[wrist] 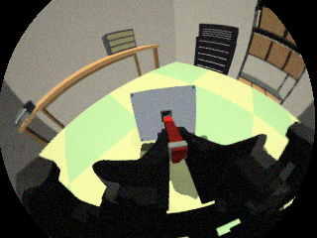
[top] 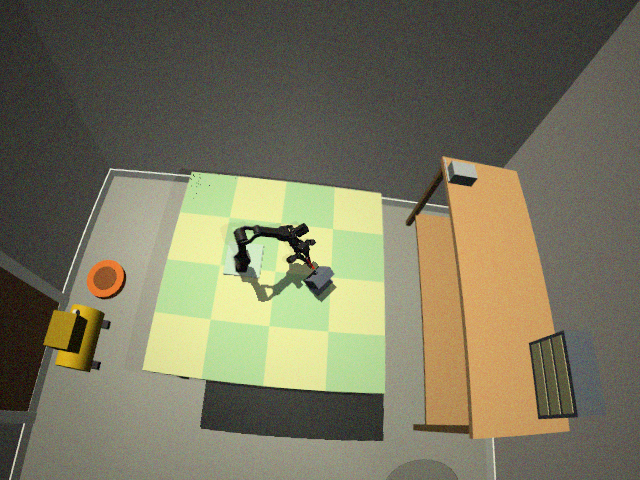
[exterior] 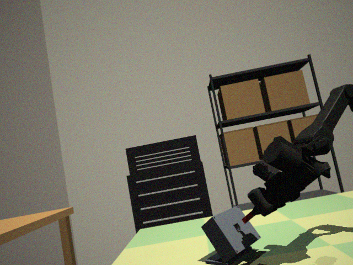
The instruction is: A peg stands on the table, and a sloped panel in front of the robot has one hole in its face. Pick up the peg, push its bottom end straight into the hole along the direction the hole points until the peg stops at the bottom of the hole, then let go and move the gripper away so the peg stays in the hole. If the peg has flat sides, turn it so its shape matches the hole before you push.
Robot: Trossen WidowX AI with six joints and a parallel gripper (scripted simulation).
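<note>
The red peg [top: 310, 264] [exterior: 247, 217] [wrist: 172, 130] is held tilted, its free end pointing at the panel. A grey band shows near its rear end in the wrist view. My gripper [top: 307, 256] [exterior: 255, 210] [wrist: 170, 133] is shut on the peg. The grey sloped panel [top: 321, 276] [exterior: 226, 220] [wrist: 148, 111] has one dark, squarish hole [exterior: 236, 226] [wrist: 165, 113]. In the exterior view the peg's end is outside the hole, a short gap from it. In the wrist view the end overlaps the hole's lower edge. The exact fit of their shapes is too small to tell.
The panel's block stands on the green and yellow checkered table [top: 356, 361] [exterior: 176, 231] [wrist: 89, 119]. Shadows of the arm fall on the table and on the panel's lower face. A wooden bench [top: 501, 289], a dark drawer cabinet [exterior: 168, 182] and a shelf with boxes [exterior: 242, 99] stand beyond the table.
</note>
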